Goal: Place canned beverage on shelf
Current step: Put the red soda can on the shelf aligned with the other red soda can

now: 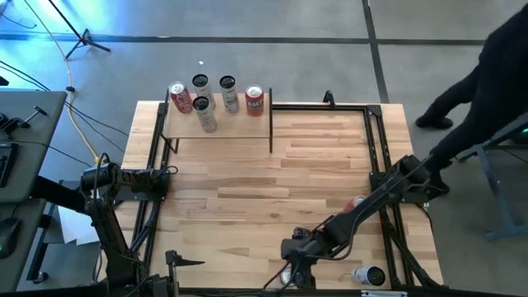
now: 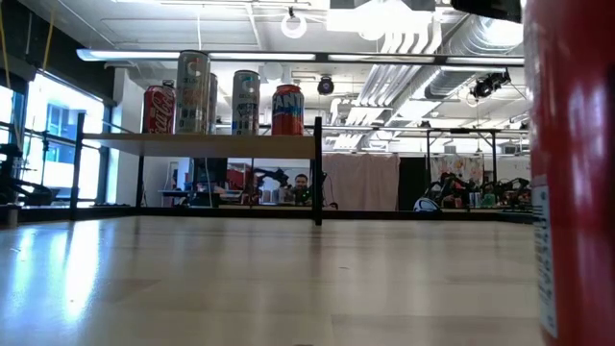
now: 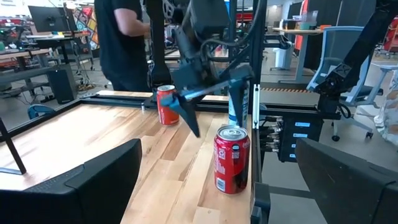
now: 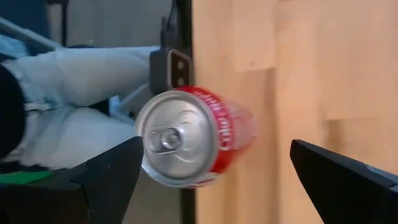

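Note:
A red canned beverage (image 3: 231,158) stands upright on the plank table near its near edge, and its silver top (image 4: 180,140) faces my right gripper. My right gripper (image 3: 214,109) hangs open just above it, tipped downward, with one finger on either side of the can and apart from it. The same can (image 2: 572,173) fills the right edge of the low view. The shelf (image 1: 219,124), a pale board on black posts, stands at the far left and carries several upright cans (image 2: 245,101). My left gripper (image 1: 169,176) waits open and level at the table's left side.
A second red can (image 3: 166,104) stands on the table to the right, partly under my right arm (image 1: 379,198). Another can (image 1: 369,275) stands at the near right corner. Black frame rails (image 1: 375,157) edge the table. A person (image 1: 487,74) stands beyond the far right.

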### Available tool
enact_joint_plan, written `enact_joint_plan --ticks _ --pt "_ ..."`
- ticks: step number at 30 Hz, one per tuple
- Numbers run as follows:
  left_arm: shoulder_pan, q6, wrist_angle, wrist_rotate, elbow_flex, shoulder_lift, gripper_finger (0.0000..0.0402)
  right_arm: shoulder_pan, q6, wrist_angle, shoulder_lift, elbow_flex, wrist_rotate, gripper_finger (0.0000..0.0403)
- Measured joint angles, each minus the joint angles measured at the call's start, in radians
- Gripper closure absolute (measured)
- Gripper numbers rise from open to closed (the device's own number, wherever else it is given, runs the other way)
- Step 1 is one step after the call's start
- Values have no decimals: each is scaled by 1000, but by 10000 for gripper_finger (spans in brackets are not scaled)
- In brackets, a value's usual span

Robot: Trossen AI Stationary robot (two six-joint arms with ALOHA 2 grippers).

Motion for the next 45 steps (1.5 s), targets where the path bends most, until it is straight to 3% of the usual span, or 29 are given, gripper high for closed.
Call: enact_joint_plan --ticks 4,19,45 --pt "0 0 -1 0 0 0 2 0 21 36 26 0 -56 9" --pt "0 -2 0 41 0 0 2 23 71 152 33 0 -70 9" --pt "0 -1 -1 41 0 0 2 33 -42 56 33 -1 37 9"
